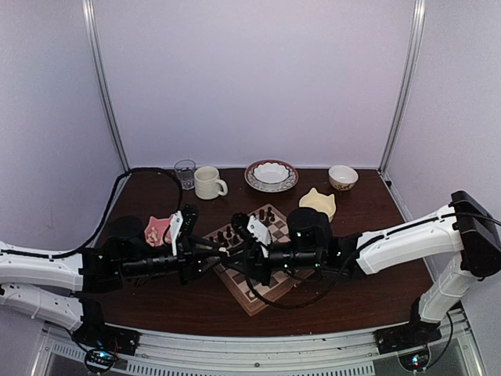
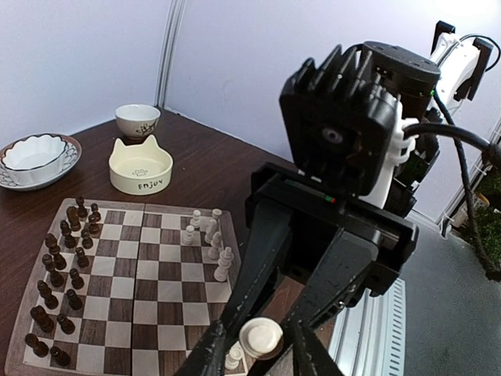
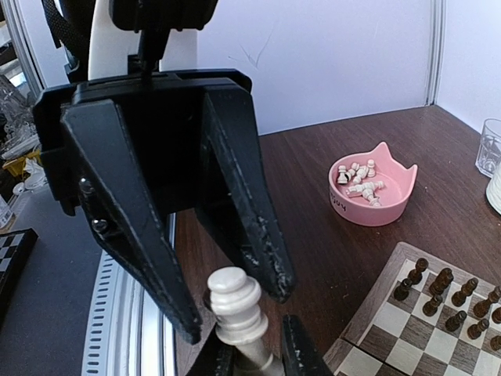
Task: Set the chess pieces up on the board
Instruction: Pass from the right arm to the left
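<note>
Top external, table and room: a dark wooden table (image 1: 352, 305) stands between pale lilac walls (image 1: 250, 78) with metal corner posts (image 1: 106, 86). Both arms reach inward and meet over the board (image 1: 243, 294).
Right pincer (image 2: 262, 343): clamped on the base of one cream piece (image 3: 232, 294), whose head points toward the left pincer.
Left pincer (image 3: 235, 313): fingers closing, one on each side of that head.
Board: it lies directly beneath both pincers. Dark pieces (image 2: 59, 266) line the edge away from the right pincer, and standing cream pieces (image 2: 210, 235) cluster just below it.
Around: a pink cat-eared bowl (image 3: 372, 192) sits behind the left pincer and a cream cat-eared bowl (image 2: 141, 164) past the board from the right pincer. A mug (image 1: 207, 182) and a glass (image 1: 185, 172) stand well beyond both.
In the way: seen from above, the black wrists cover the board's middle, but the held piece shows between the fingertips.
Clearest in the right wrist view: loose cream pieces (image 3: 360, 180) lie inside the pink bowl.
</note>
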Tool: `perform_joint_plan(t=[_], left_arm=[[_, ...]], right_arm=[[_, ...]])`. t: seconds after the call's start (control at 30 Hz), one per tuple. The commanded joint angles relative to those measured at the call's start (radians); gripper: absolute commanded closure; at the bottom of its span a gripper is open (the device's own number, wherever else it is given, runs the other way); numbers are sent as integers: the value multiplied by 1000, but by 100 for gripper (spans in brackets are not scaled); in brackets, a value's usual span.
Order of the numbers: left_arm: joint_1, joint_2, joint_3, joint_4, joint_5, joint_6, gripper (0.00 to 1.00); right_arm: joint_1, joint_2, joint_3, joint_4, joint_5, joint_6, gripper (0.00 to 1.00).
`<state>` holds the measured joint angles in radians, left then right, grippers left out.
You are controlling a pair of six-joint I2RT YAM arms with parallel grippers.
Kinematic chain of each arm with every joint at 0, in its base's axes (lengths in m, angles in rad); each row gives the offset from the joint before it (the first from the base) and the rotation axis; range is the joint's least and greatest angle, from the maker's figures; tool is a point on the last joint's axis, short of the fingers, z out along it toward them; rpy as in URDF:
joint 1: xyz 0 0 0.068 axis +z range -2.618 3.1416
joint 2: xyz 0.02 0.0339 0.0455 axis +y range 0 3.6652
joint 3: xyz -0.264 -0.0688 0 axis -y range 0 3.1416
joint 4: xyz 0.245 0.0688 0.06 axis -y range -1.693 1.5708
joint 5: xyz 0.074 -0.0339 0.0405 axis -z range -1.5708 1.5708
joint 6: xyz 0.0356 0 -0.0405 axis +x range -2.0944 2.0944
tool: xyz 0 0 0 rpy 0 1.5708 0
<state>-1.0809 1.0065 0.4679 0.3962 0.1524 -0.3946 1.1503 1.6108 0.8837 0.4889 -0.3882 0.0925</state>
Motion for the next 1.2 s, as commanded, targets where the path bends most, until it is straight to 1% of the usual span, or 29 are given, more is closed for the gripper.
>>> perform_joint_plan(t=[0.0, 0.13, 0.27, 0.37, 0.47, 0.53, 0.73, 0.77, 0.83, 0.93, 1.07, 1.17], left_arm=[[-4, 11, 36, 54, -7, -5, 73], [-4, 20, 41, 52, -3, -1, 90], [-4, 21, 44, 46, -4, 0, 100], [-4, 18, 44, 42, -9, 2, 100], [-3, 20, 44, 38, -14, 5, 100], [-3, 20, 46, 34, -20, 7, 100], [-4, 20, 60, -10, -46, 24, 100], [-3, 20, 64, -22, -51, 28, 100], [-4, 11, 69, -42, -60, 37, 100], [-4, -9, 65, -62, -76, 47, 100], [-4, -23, 68, -95, -105, 61, 100], [-4, 2, 84, -113, -123, 69, 100]], right_arm=[[8, 14, 26, 1, 0, -11, 100], [12, 14, 29, -4, 1, -17, 100], [11, 11, 27, -4, 8, -19, 98], [12, 6, 23, -3, 15, -20, 95], [11, 3, 20, 0, 18, -22, 88], [11, 2, 18, -2, 20, -25, 81], [11, -29, 7, -47, 8, -68, 39], [10, -39, 2, -55, 4, -77, 36], [9, -62, -7, -77, 4, -115, 32], [4, -101, -10, -143, 12, -165, 29], [-21, -170, -30, -186, 53, -186, 28], [-52, -234, -62, -197, 121, -182, 28]])
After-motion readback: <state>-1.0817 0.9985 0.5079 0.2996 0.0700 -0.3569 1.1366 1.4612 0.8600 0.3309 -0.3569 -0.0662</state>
